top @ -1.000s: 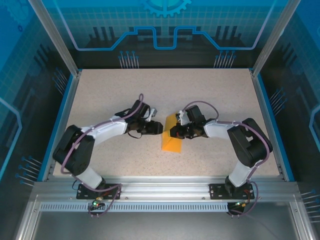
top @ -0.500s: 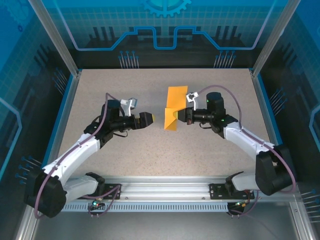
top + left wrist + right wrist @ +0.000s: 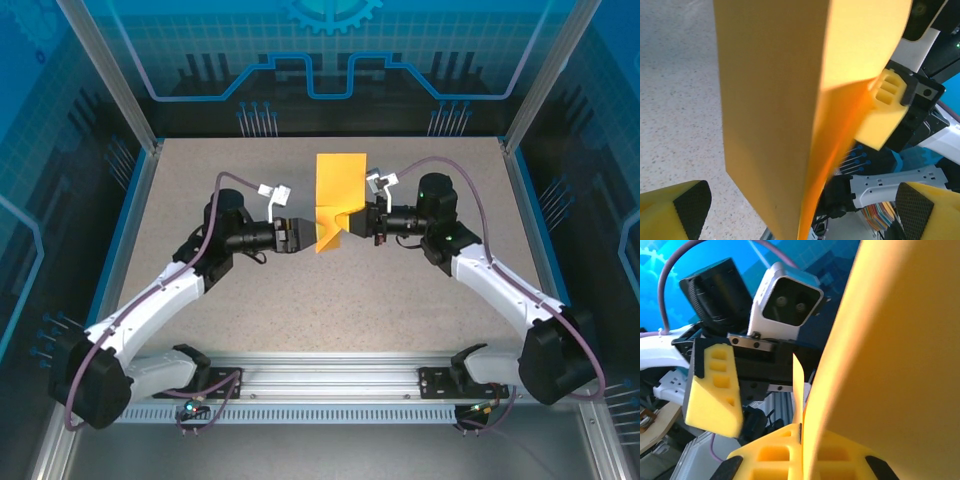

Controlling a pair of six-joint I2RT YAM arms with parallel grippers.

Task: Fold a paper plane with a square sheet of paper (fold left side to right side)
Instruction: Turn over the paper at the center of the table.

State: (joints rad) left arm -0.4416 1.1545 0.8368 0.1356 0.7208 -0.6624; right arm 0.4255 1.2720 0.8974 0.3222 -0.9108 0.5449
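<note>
The square sheet of paper (image 3: 338,180) is bright orange, creased and part-folded, and hangs upright above the table's middle back. My right gripper (image 3: 360,222) is shut on its lower right edge; in the right wrist view the yellow pads (image 3: 775,457) pinch the sheet (image 3: 890,350). My left gripper (image 3: 300,237) stands open just left of the paper's lower edge. In the left wrist view the sheet (image 3: 770,100) hangs down between my left gripper's (image 3: 800,212) wide-apart fingertips without touching either one. A right finger (image 3: 885,115) shows behind the paper.
The speckled table (image 3: 330,320) lies bare below the raised paper. Blue-lit walls and metal posts (image 3: 110,80) ring the table, with a rail (image 3: 320,375) along the near edge. The left wrist's camera housing (image 3: 787,300) faces the right wrist closely.
Both arms rose from the table's middle. The right gripper carried the paper up and back. The left gripper opened wide and moved right, up to the paper's left edge.
</note>
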